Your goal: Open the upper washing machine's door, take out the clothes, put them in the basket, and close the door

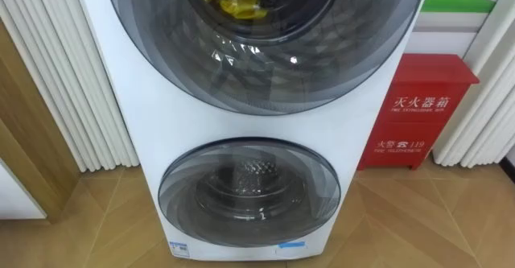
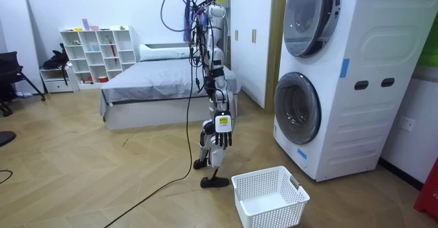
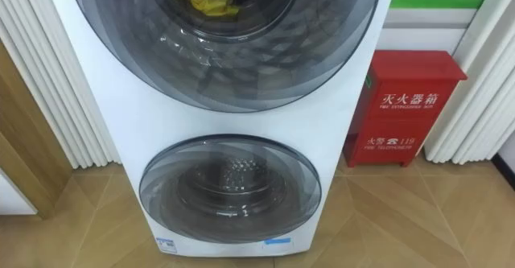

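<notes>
Seeing the yellow cloth (image 1: 237, 2) bunched behind the upper door (image 1: 265, 67) of the washing machine (image 1: 151, 127), I judge it light and limp, best pinched at a raised fold; my right hand (image 2: 220, 139) hangs beside me, its fingers fully open.

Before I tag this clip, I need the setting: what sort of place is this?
Likely a home bedroom with a laundry corner: a grey-covered bed and white cube shelf stand behind the robot, a white stacked washing machine with two round glass doors before it, and a white plastic lattice basket nearby.
</notes>
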{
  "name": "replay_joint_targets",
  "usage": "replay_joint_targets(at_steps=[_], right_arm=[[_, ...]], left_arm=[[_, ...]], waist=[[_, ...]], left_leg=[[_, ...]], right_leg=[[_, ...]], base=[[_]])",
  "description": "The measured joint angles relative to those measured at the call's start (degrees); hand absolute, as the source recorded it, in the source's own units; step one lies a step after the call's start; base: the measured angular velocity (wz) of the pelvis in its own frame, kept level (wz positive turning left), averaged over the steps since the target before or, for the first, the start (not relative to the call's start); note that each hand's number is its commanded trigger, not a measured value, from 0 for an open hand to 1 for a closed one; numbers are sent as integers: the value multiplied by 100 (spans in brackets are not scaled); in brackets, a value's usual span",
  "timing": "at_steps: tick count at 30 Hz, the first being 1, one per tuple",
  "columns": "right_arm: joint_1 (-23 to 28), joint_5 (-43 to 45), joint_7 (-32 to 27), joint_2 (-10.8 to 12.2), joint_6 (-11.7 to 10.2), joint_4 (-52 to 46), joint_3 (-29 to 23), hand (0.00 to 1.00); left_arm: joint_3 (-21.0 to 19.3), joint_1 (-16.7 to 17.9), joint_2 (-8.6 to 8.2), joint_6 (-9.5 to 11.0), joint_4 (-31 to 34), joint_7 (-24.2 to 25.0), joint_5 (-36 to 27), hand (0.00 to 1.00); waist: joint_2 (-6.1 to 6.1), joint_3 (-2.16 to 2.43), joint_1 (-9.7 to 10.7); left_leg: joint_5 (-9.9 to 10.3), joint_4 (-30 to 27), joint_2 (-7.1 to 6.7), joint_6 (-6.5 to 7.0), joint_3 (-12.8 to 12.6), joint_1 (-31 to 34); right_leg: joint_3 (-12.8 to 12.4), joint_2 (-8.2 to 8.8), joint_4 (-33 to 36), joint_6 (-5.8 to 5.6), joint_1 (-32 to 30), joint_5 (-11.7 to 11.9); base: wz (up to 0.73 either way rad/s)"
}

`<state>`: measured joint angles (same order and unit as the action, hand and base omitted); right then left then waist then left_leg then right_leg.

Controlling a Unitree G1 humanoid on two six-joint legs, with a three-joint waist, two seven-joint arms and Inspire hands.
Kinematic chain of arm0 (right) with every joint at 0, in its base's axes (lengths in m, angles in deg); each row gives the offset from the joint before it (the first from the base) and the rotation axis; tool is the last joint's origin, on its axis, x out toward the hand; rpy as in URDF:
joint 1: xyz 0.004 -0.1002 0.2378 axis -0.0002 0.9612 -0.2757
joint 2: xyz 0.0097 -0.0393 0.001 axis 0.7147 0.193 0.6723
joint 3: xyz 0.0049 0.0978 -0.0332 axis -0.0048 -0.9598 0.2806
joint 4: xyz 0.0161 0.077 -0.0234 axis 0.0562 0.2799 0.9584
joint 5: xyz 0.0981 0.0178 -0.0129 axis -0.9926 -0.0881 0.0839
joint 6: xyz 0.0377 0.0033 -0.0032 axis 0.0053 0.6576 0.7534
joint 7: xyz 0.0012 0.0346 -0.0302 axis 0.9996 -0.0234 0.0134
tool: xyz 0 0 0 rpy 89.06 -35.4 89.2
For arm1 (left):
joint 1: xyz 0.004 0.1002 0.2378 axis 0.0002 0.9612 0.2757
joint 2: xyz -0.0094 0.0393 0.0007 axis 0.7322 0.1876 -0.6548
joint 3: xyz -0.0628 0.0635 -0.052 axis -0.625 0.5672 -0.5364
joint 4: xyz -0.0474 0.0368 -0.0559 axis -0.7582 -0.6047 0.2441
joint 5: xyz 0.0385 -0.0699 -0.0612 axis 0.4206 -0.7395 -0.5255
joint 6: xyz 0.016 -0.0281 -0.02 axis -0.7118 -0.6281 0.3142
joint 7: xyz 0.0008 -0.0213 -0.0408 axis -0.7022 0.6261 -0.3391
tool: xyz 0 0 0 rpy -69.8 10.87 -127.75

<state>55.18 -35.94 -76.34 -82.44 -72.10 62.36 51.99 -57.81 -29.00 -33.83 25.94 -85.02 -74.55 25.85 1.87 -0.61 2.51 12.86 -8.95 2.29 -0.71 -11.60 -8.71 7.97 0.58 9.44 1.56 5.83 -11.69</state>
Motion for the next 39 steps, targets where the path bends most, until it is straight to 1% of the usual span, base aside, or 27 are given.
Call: replay_joint_targets(at_steps=[4,10,13,16,20,22,23,24,25,26,27,28,29,30,31,32,33,34,35,36,38,39], right_arm=[[-6,-15,0,-4,-21,1,-4,0],[-37,-183,4,-2,-188,-2,-8,0],[-42,-239,7,0,-188,-4,-7,0],[-40,-579,2,5,-183,-2,-3,0],[-76,-958,4,13,-186,1,-10,0],[-144,-877,11,13,-176,-83,-138,0],[-185,-854,-9,3,-152,-358,-258,0],[-258,-689,-25,0,-115,-785,-457,0],[-320,-567,-47,1,-112,-1037,-523,0],[-495,-504,-100,-9,-132,-1489,-620,0],[-587,-518,-130,-16,-133,-1748,-694,0],[-743,-562,-161,-41,-121,-2362,-840,0],[-882,-671,-199,-126,-155,-3071,-867,0],[-1096,-742,-206,-206,-280,-3528,-896,0],[-1214,-767,-219,-226,-314,-3709,-949,0],[-1400,-819,-295,-245,-336,-4107,-1063,0],[-1589,-820,-357,-309,-398,-4317,-1072,0],[-1701,-802,-375,-349,-408,-4367,-1072,0],[-1884,-694,-383,-395,-405,-4447,-1076,0],[-1980,-666,-383,-400,-401,-4451,-1080,0],[-2315,-657,-432,-439,-332,-4551,-1087,0],[-2530,-712,-447,-483,-300,-4574,-1084,0]], left_arm=[[-14,-2,0,2,2,0,5,0],[-25,-55,6,10,5,-3,6,0],[-6,-60,7,6,2,-4,5,0],[-6,-58,4,-30,-2,24,0,0],[-27,-69,6,-36,0,186,-119,0],[-57,-113,21,-28,0,282,-114,0],[-116,-113,28,-21,-17,302,-112,0],[-226,-119,41,-5,-19,358,-86,0],[-295,-104,45,3,-18,377,-68,0],[-400,-115,59,28,-5,382,-51,0],[-407,-140,73,38,2,383,-54,0],[-400,-168,103,51,-1,387,-55,0],[-399,-163,147,69,70,398,-58,0],[-398,-166,220,93,130,400,-59,0],[-402,-174,258,96,130,400,-56,0],[-410,-192,327,95,129,400,-43,0],[-410,-183,377,90,126,400,-41,0],[-409,-171,401,81,126,399,-41,0],[-412,-160,431,64,115,399,-40,0],[-421,-142,433,43,111,399,-40,0],[-453,-124,380,-60,128,400,-57,0],[-466,-133,369,-67,129,415,-49,0]], waist=[[-5,2,0],[-14,3,-2],[-11,6,9],[-1,10,1],[32,33,-1],[49,42,0],[52,43,1],[72,30,1],[50,40,-5],[94,17,-10],[85,18,6],[122,7,10],[116,6,11],[119,21,2],[127,30,-15],[152,34,-83],[167,42,-143],[191,57,-137],[244,68,-147],[248,69,-160],[286,95,-165],[288,97,-178]], left_leg=[[0,-2,0,0,4,-9],[0,-25,1,0,10,4],[0,-24,1,0,9,15],[0,-24,0,0,11,6],[0,-25,-1,0,81,7],[0,-37,-4,0,136,3],[0,-46,-5,0,154,-9],[0,-52,-2,0,147,-6],[0,-51,2,0,143,-10],[0,-54,3,0,144,-32],[0,-55,3,0,138,-59],[0,-53,-1,0,130,-60],[0,-54,-1,0,135,-48],[0,-54,1,0,148,-44],[0,-54,2,0,150,-43],[-1,-54,4,-1,146,-39],[-1,-55,7,-1,148,-19],[0,-57,7,-1,151,0],[0,-51,7,-1,174,1],[0,-50,7,-1,216,-2],[0,-48,8,0,232,10],[0,-46,9,0,238,33]], right_leg=[[0,1,-1,0,12,0],[-3,7,5,0,8,0],[-6,5,2,0,5,-1],[3,0,1,0,14,0],[4,3,3,1,28,0],[2,4,10,2,31,1],[13,6,32,3,49,2],[19,10,40,11,61,9],[9,6,39,15,68,14],[10,2,28,19,74,25],[14,1,23,16,65,28],[12,6,23,13,69,27],[15,5,-1,10,57,25],[15,-5,-18,7,63,29],[19,-10,-21,7,65,31],[28,-33,-25,8,65,32],[68,-47,-61,11,69,47],[85,-46,-66,11,70,51],[102,-50,-65,13,90,60],[102,-52,-68,12,100,63],[74,-54,-29,5,65,71],[87,-53,-25,2,58,73]], base=[[0],[0],[0],[0],[0],[-2],[-10],[-12],[-11],[0],[9],[13],[13],[8],[6],[0],[3],[8],[9],[7],[-2],[-6]])
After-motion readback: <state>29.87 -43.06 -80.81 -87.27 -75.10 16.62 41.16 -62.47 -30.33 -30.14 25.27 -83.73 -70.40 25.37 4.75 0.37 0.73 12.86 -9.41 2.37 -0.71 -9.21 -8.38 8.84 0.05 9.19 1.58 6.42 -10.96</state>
